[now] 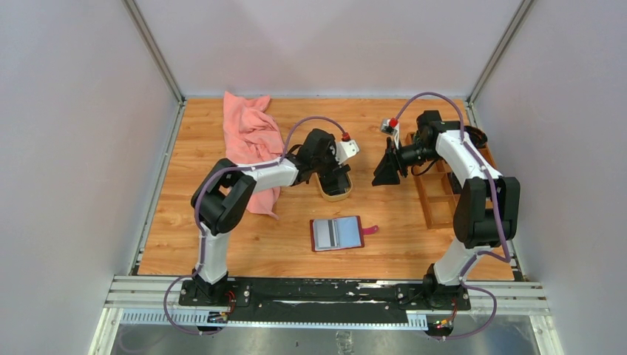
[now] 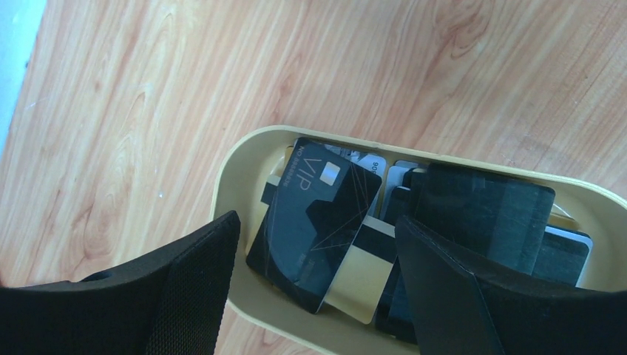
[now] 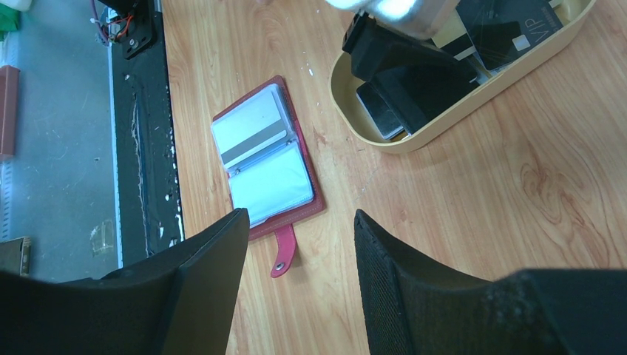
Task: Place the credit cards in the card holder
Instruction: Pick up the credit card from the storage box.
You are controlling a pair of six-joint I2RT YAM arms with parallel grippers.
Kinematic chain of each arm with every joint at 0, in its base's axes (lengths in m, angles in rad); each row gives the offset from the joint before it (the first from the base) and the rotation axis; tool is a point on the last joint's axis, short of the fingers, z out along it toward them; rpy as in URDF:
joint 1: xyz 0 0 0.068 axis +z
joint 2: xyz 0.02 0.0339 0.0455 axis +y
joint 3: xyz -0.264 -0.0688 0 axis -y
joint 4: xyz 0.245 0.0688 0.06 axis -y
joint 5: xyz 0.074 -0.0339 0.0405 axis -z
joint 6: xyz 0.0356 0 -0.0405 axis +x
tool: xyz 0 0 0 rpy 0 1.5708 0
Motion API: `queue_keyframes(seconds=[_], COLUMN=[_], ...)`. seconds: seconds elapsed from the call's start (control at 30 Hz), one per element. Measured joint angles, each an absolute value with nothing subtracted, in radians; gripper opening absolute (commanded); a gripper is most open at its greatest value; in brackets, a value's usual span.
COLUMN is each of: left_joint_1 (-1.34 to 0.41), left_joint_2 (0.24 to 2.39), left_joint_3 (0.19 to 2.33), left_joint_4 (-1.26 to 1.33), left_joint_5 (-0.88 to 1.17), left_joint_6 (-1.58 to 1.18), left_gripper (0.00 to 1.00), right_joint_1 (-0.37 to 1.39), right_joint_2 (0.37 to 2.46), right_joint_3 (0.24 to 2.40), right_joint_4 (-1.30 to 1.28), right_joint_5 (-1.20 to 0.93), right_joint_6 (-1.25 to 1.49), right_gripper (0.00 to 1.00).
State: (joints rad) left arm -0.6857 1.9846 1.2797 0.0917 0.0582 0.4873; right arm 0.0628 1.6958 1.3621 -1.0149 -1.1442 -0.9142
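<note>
Hovers with the left gripper (image 1: 334,180) directly above the credit cards (image 2: 314,222) heaped in the tan dish (image 2: 229,185), fingers spread wide and gripping nothing, straddling the top black card along its long axis, so closing would likely meet its long edges. Finds the card holder (image 1: 337,234) open and flat on the table, just nearer than the dish. Shows the right gripper (image 1: 387,171) likewise parted and empty, right of the dish; favours the left arm, elbow folded, wrist pitched down.

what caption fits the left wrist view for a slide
Open left end effector over the tan dish of credit cards, a black VIP card uppermost.
</note>
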Motion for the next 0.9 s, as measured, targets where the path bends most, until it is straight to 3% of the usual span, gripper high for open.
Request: queue_keyframes(seconds=[0.5, 0.7, 0.9], left_joint_1=[-0.698, -0.703, -0.704], left_joint_2=[2.055, 2.056, 2.056], left_joint_3=[1.335, 1.338, 1.351], left_joint_4=[0.104, 0.104, 0.104], left_joint_5=[0.0, -0.029, -0.054], left_joint_6=[0.536, 0.539, 0.544], left_gripper=[0.71, 0.57, 0.56], right_joint_1=[0.062, 0.062, 0.062], right_joint_2=[1.708, 1.708, 1.708], right_joint_3=[1.362, 1.362, 1.362], right_joint_4=[-1.021, -1.024, -1.027], right_joint_5=[-1.144, -1.144, -1.144], right_joint_6=[-0.923, -0.929, -0.933], right_gripper=[0.58, 0.58, 0.58])
